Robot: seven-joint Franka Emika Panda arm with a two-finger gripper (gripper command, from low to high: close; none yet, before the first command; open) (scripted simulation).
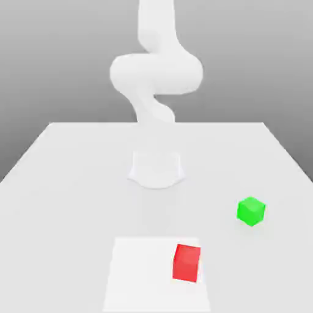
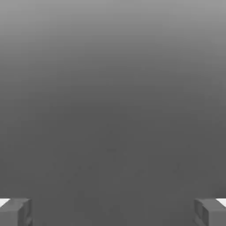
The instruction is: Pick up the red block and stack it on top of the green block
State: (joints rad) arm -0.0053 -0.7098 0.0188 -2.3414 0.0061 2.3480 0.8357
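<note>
Red block (image 1: 186, 263), one; green block (image 1: 250, 211), one; gripper (image 2: 113, 212) fingers spread apart.

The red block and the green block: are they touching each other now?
Apart. In the exterior view, the red block sits nearer the camera, and the green block lies farther back toward the exterior view's right, with bare table plainly between them.

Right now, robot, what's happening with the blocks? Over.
Gripper open, holding nothing. Red block on table, green block apart from it. Nothing between them. Over.
</note>
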